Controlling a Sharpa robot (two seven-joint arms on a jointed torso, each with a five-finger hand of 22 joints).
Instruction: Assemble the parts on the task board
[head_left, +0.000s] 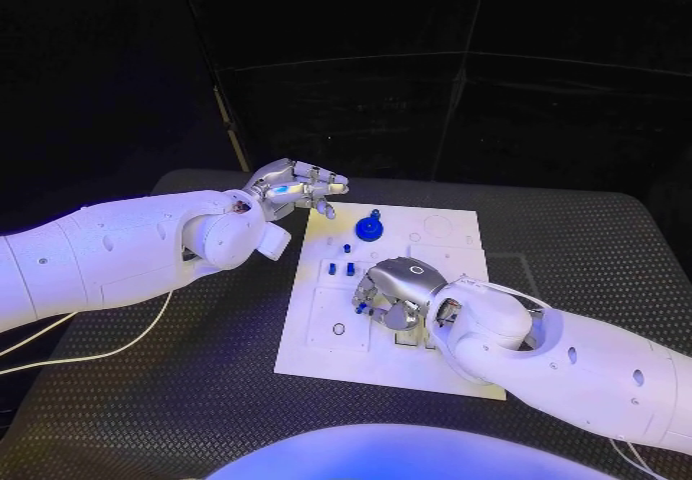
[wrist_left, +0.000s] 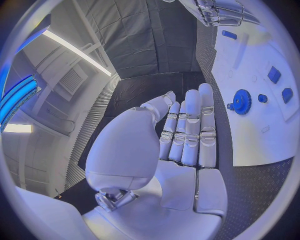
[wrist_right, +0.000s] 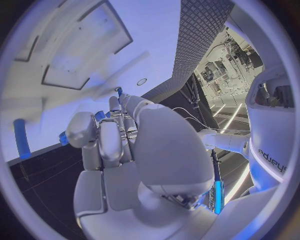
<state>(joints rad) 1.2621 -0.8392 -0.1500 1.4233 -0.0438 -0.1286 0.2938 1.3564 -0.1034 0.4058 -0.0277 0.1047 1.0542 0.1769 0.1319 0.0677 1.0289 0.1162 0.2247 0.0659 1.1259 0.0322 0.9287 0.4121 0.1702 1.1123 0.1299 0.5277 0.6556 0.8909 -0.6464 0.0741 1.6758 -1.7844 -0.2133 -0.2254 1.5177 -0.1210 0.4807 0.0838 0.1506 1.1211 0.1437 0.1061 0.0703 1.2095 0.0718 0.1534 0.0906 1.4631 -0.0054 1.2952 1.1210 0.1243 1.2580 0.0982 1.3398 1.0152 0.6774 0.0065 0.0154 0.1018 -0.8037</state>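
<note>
Task board (head_left: 433, 355): white plate, lying flat mid-table on black textured table (head_left: 173, 400), long side running away from the robot.

Left arm (head_left: 101, 255): white, entering from the left, ending beside the board's far left corner.

Right arm (head_left: 577, 370): white, entering from the lower right, crossing the board's near right corner.

Right hand (head_left: 392, 292): silver, palm down over the board's middle, fingers curled downward well above the board surface; cannot tell whether anything is pinched beneath. In right wrist view, fingers (wrist_right: 112, 135) held close together, a small blue piece (wrist_right: 119, 91) at their tips.

Left hand (head_left: 296, 187): off the board, just past its far left corner, holding nothing; fingers (wrist_left: 190, 125) straight and side by side in left wrist view.

Blue gear-shaped part (head_left: 371, 228): standing on the board's far half, near left hand.

2 small blue parts (head_left: 338, 267): side by side on the board, between gear and right hand.
</note>
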